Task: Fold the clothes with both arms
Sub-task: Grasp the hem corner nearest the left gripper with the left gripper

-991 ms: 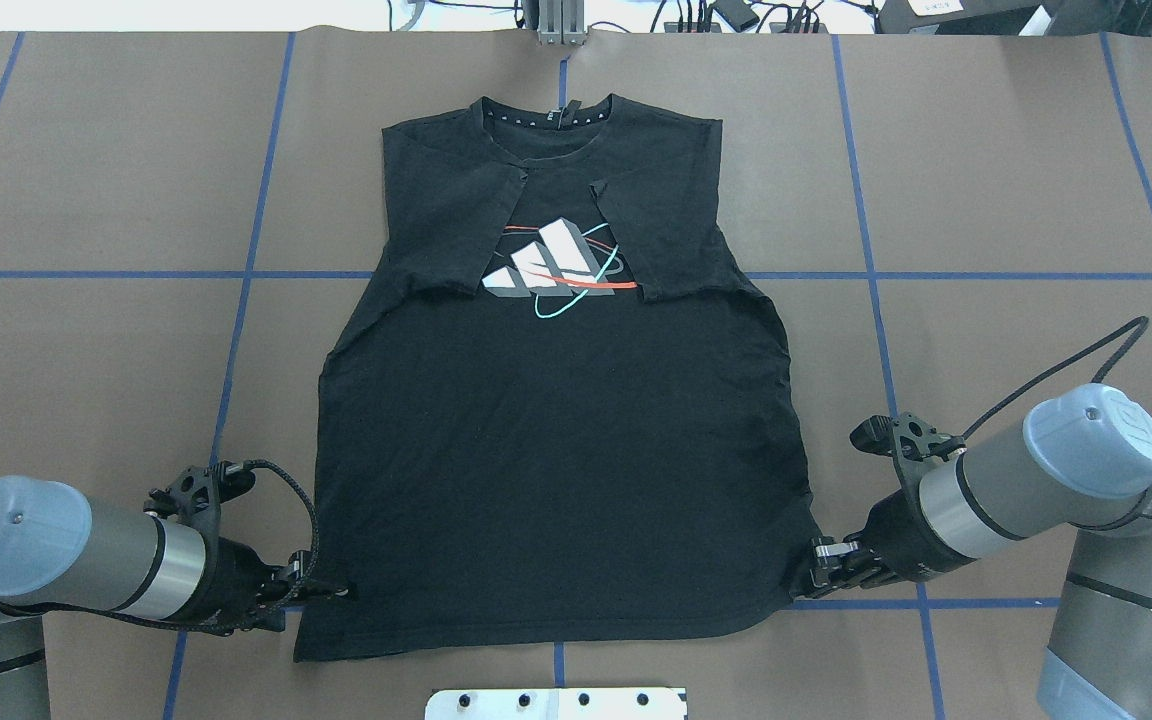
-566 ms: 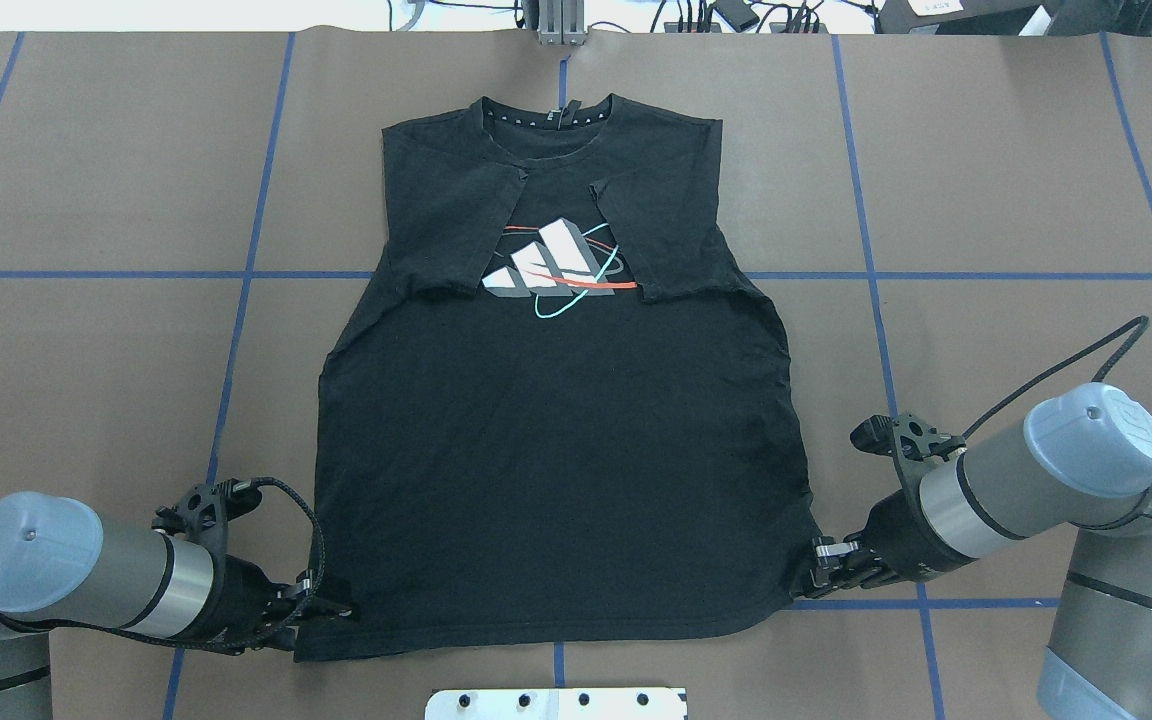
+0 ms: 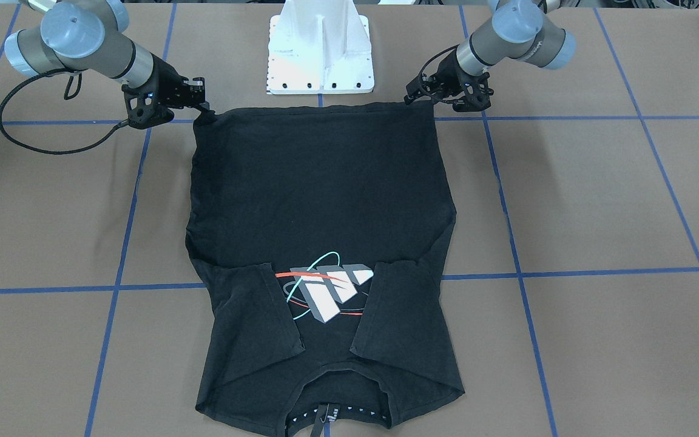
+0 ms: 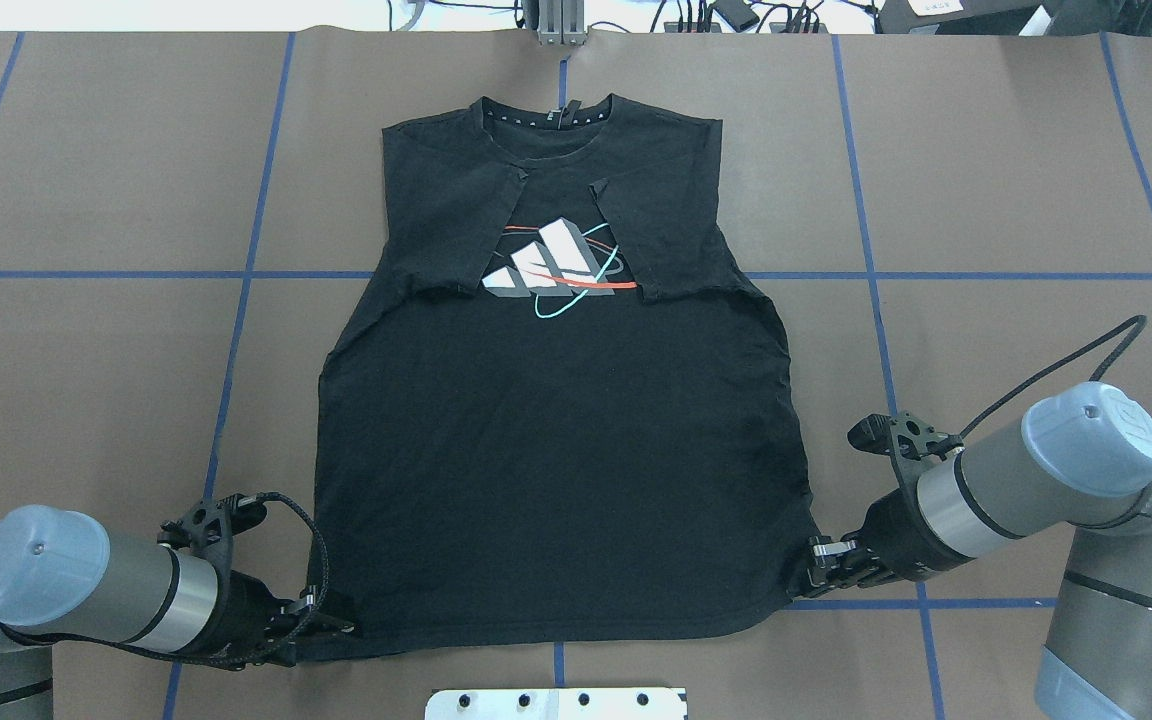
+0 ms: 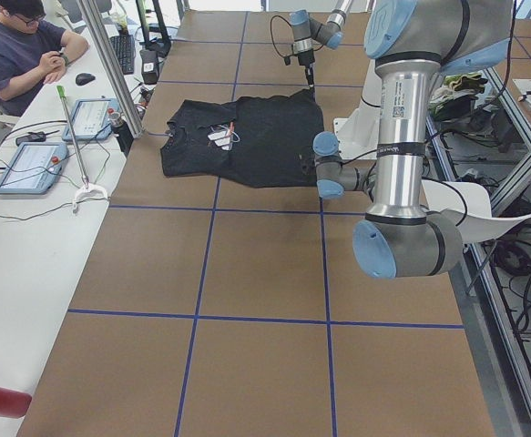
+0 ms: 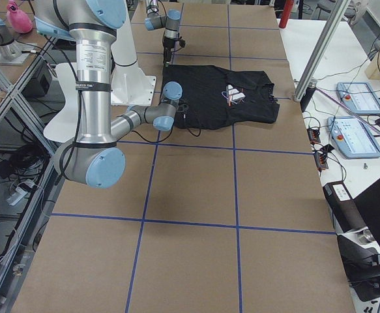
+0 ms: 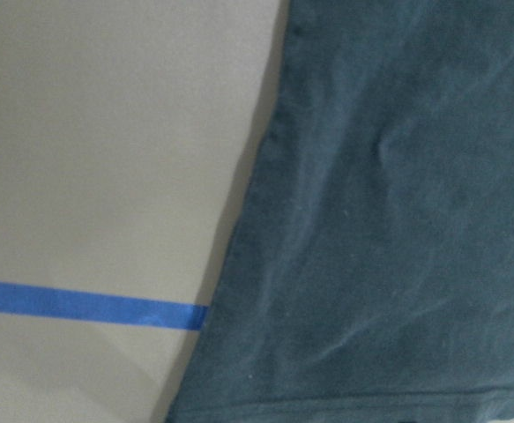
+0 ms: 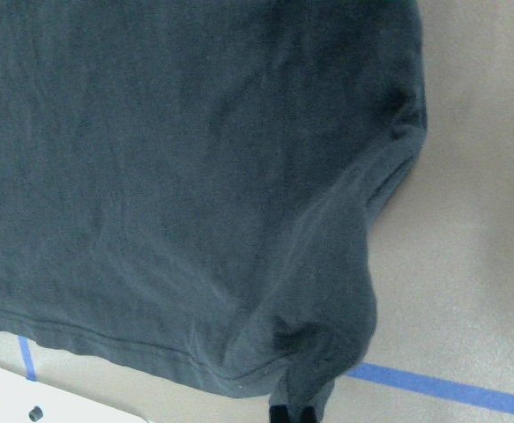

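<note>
The black T-shirt [image 4: 556,450] lies flat on the brown table, logo [image 4: 558,265] up, both sleeves folded in over the chest and the collar at the far edge. My left gripper [image 4: 341,628] sits low at the hem's near-left corner and looks open. The left wrist view shows only flat cloth [image 7: 398,220] and the shirt's side edge, no fingertips. My right gripper [image 4: 808,570] is shut on the hem's near-right corner, where the cloth [image 8: 327,352] bunches up into its fingertips [image 8: 290,412]. In the front-facing view the left gripper [image 3: 413,97] and right gripper [image 3: 204,106] flank the hem.
The white pedestal base plate [image 3: 320,54] stands just behind the hem, between the two arms. Blue tape lines [image 4: 236,330] grid the table. In the exterior left view a person [image 5: 19,45] sits at a side desk with tablets [image 5: 28,168].
My left gripper has slid toward the robot along the shirt's left edge, down to the hem corner. The right gripper and the shirt have stayed put.
</note>
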You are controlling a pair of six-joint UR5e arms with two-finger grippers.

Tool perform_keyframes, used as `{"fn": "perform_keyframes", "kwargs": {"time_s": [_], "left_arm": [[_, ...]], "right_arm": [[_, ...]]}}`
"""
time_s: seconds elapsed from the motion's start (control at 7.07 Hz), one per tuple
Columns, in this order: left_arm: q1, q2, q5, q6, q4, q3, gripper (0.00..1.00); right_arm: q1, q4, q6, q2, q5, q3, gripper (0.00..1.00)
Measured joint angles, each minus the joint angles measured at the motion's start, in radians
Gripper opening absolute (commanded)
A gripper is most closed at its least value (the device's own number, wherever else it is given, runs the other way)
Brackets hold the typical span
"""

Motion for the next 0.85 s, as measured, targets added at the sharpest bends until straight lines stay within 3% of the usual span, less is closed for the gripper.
{"fn": "perform_keyframes", "kwargs": {"time_s": [0.71, 0.85], "left_arm": [[0.009, 0.001, 0.0, 0.0, 0.016, 0.006, 0.87], [0.009, 0.0, 0.0, 0.0, 0.019, 0.007, 0.78]], "right_arm": [[0.001, 0.001, 0.0, 0.001, 0.001, 0.0, 0.0], [0.001, 0.001, 0.0, 0.001, 0.002, 0.0, 0.0]]}}
